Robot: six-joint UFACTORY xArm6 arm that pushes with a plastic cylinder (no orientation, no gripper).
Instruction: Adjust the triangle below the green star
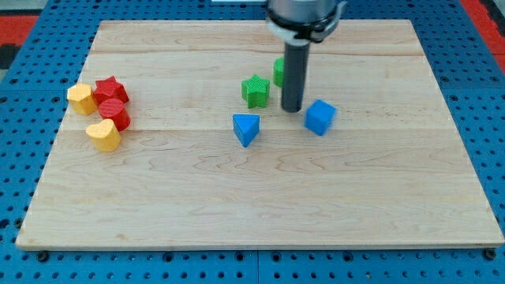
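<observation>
A blue triangle block lies near the middle of the wooden board, just below the green star. My tip stands to the right of the star and up-right of the triangle, touching neither. A second green block is partly hidden behind the rod. A blue cube sits just right of my tip.
At the view's left is a cluster: a yellow hexagon, a red star, a red cylinder and a yellow heart. The wooden board rests on a blue pegboard surface.
</observation>
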